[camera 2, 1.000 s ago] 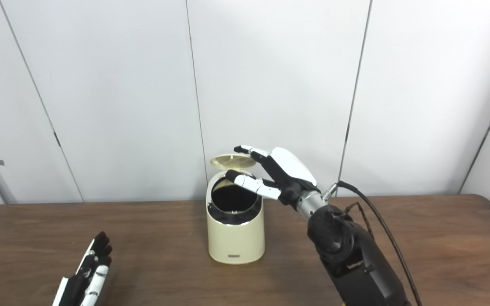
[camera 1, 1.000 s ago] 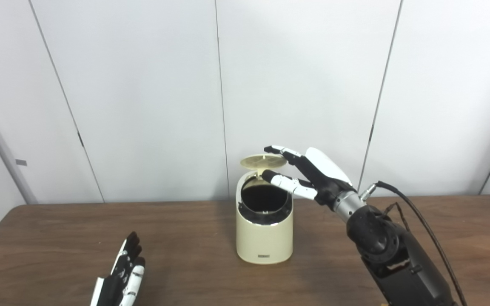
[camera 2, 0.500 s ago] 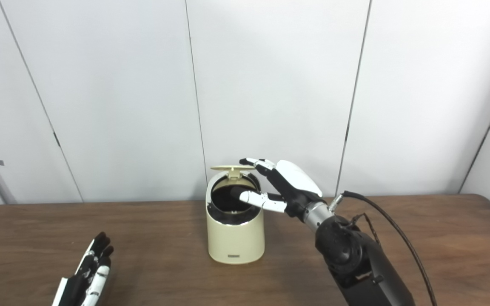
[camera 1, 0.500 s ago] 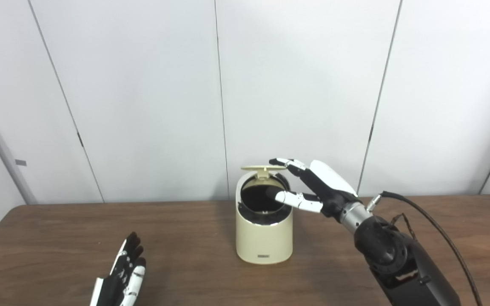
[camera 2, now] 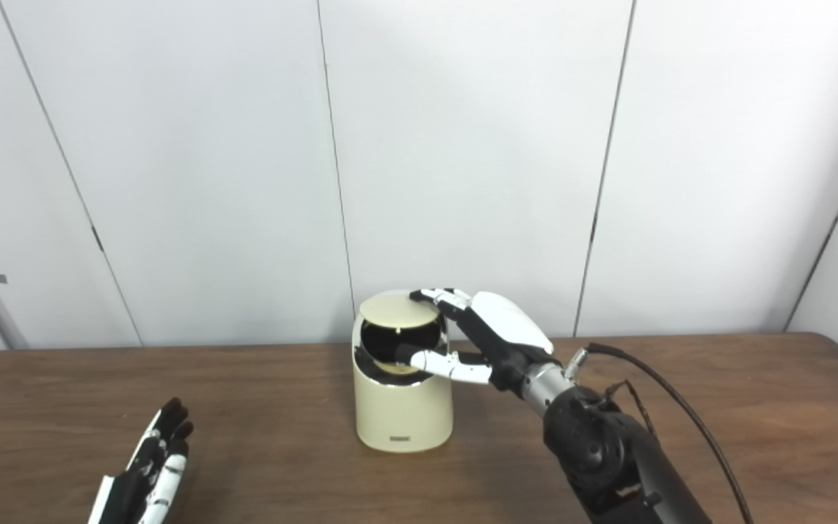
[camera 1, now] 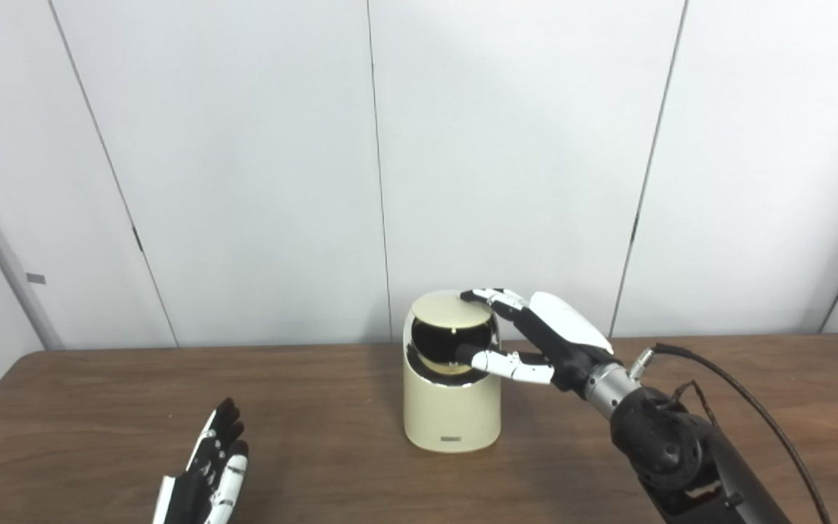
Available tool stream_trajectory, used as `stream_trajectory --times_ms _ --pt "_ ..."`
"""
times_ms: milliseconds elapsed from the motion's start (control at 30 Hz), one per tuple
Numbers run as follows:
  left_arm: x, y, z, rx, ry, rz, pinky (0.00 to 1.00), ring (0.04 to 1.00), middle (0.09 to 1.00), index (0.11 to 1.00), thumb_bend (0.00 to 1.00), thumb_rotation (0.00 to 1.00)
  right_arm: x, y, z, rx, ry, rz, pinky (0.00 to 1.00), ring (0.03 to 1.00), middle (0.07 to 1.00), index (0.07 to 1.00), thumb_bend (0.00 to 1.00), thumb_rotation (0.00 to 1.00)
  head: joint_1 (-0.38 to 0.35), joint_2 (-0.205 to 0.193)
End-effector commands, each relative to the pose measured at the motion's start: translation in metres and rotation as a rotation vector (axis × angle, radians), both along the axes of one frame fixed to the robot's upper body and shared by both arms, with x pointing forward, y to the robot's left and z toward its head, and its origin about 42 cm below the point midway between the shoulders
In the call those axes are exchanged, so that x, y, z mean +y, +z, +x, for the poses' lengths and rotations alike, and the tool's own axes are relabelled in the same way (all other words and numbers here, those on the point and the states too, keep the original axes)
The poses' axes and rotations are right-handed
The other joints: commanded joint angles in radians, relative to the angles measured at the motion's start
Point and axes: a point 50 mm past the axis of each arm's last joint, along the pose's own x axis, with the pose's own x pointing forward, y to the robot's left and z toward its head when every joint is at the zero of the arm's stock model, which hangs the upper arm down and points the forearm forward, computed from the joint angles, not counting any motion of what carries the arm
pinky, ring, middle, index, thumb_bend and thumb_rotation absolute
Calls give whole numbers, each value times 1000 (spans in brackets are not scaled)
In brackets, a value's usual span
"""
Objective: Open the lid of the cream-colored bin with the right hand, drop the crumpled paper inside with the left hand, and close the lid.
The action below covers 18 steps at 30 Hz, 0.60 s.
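From where I stand, the cream-colored bin [camera 1: 452, 407] is upright near the middle of the bench [camera 1: 84, 393], toward its far edge. Its lid [camera 1: 449, 309] is tilted down over the mouth but not seated. A dark gap shows under its front edge, so I judge that the closing step is the one in hand.

The right robot hand [camera 1: 543, 338] comes to the bin from about 3 o'clock. Its fingers [camera 1: 488, 297] lie on the right rim of the lid, and the thumb [camera 1: 495, 360] reaches across the front of the opening, just below the lid. The hand is spread and flat, not grasping anything.

The left robot hand [camera 1: 208, 477] rests at about 8 o'clock from the bin, well apart from it, fingers straight and apart, holding nothing. I see no crumpled paper on the bench. It may be inside the bin, but the dark opening does not let me tell.

To close well, I think the fingers should press down gently on the top of the lid, nearer its front edge than the hinge at the back, so that it turns down evenly. The thumb should first draw out toward 3 o'clock, otherwise the lid may pinch it and stay open. The push should go straight down, because a sideways push could slide or tip the light bin.
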Motion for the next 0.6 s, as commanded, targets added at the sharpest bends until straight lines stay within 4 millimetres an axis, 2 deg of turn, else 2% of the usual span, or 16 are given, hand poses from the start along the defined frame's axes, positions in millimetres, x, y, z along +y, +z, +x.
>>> stream_trajectory --times_ms 0,167,433,567 --pt "-23 -44 -25 158 0 -62 1000 963 969 975 304 579 1 18 -3 -77 34 -14 890 962 912 878 552 876 1 1" --pt "-23 -43 -25 164 4 -47 1000 966 963 967 299 577 3 16 -8 -81 39 -38 903 968 920 876 548 866 3 7" --pt "-23 -44 -24 162 1 -52 1000 964 962 969 316 584 4 14 -13 -78 48 -85 932 982 942 872 568 924 6 16" --pt "-23 -44 -24 164 6 -56 999 966 959 967 314 579 3 11 -15 -61 50 -93 942 992 951 860 559 911 7 19"
